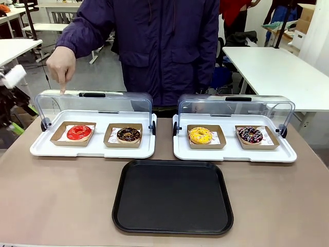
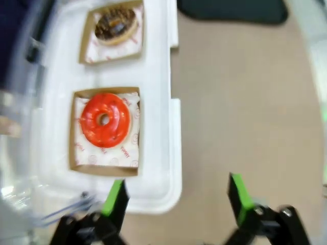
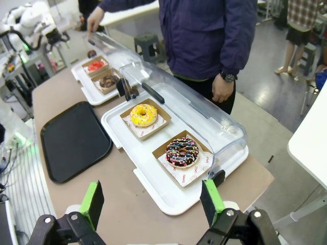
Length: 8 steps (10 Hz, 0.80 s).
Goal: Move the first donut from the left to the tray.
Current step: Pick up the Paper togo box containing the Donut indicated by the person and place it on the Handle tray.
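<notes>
The tan counter (image 1: pixel 61 200) carries everything, and a person in a dark purple jacket (image 1: pixel 169 41) stands at its far edge. The tray (image 1: pixel 172 198), black with a raised rim, lies at the middle of the near edge.

Beyond it, 2 white trays sit side by side along the far edge: the left white tray (image 1: pixel 41 149) toward the far left corner and the right white tray (image 1: pixel 288 153) toward the far right corner. Each has its clear domed lid, the left lid (image 1: pixel 97 105) and the right lid (image 1: pixel 236 108), swung up and back.

The person's hand (image 1: pixel 61 64) points down with 1 finger touching the left lid's top edge at its left end. The other hand (image 3: pixel 223 88) hangs at the person's side.

The left jaws stand wide apart and hold nothing. In the blurred left wrist view, 1 of the green pads (image 2: pixel 115 196) is over the left white tray's rim and the other is over bare counter. The right jaws are also wide apart and hold nothing, high over the counter's right end.

The donut (image 1: pixel 79 132), red-glazed, sits in its brown holder (image 1: pixel 57 138) in the left half of the left white tray, with a chocolate donut (image 1: pixel 128 135) beside it. The right white tray holds a yellow donut (image 1: pixel 200 135) and a sprinkled donut (image 1: pixel 250 135).
</notes>
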Each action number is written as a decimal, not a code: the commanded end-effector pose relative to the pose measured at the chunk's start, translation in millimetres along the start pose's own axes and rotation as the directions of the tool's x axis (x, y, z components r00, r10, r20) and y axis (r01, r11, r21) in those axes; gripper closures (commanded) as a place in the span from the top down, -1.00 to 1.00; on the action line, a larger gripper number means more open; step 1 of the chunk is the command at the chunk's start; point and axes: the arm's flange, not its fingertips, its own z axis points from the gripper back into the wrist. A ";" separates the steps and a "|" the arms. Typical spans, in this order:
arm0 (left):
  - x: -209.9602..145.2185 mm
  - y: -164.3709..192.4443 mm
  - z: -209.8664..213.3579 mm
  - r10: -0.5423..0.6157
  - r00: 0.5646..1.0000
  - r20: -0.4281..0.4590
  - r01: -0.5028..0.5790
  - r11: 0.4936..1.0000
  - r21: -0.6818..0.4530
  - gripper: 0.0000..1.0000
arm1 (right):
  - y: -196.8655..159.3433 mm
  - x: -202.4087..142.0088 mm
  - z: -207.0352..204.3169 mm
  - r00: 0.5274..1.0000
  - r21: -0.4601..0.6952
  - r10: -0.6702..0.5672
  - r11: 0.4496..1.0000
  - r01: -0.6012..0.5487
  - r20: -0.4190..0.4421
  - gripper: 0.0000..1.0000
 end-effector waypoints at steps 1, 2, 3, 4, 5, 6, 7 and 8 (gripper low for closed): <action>-0.9 -12.5 -37.8 -0.029 0.999 -0.017 0.030 0.993 0.113 1.00 | -0.6 1.6 0.5 1.000 0.003 0.022 1.000 -0.022 0.022 1.00; -2.8 -9.4 -49.4 -0.021 0.999 -0.024 0.023 0.995 0.095 1.00 | -0.6 1.6 0.5 1.000 0.003 0.022 1.000 -0.022 0.022 1.00; -1.9 -1.7 -58.2 -0.010 1.000 -0.023 0.012 0.993 0.121 1.00 | -0.6 1.6 0.5 1.000 0.003 0.022 1.000 -0.022 0.022 1.00; 0.4 5.7 -57.3 0.022 0.999 -0.038 -0.017 0.992 0.126 1.00 | -0.6 1.6 0.5 1.000 0.003 0.022 1.000 -0.022 0.022 1.00; -2.4 -9.2 -52.0 0.010 0.999 -0.039 -0.006 0.996 0.094 1.00 | -0.6 1.6 0.5 1.000 0.003 0.022 1.000 -0.022 0.022 1.00; -2.4 -9.2 -52.0 0.010 0.999 -0.039 -0.006 0.996 0.094 1.00 | -0.6 1.6 0.5 1.000 0.003 0.022 1.000 -0.022 0.022 1.00; -2.4 -9.2 -52.0 0.010 0.999 -0.039 -0.006 0.996 0.094 1.00 | -0.6 1.6 0.5 1.000 0.003 0.022 1.000 -0.022 0.022 1.00; -1.8 -3.8 -59.5 0.014 0.999 -0.045 -0.009 0.995 0.103 1.00 | -0.6 1.6 0.5 1.000 0.003 0.022 1.000 -0.022 0.022 1.00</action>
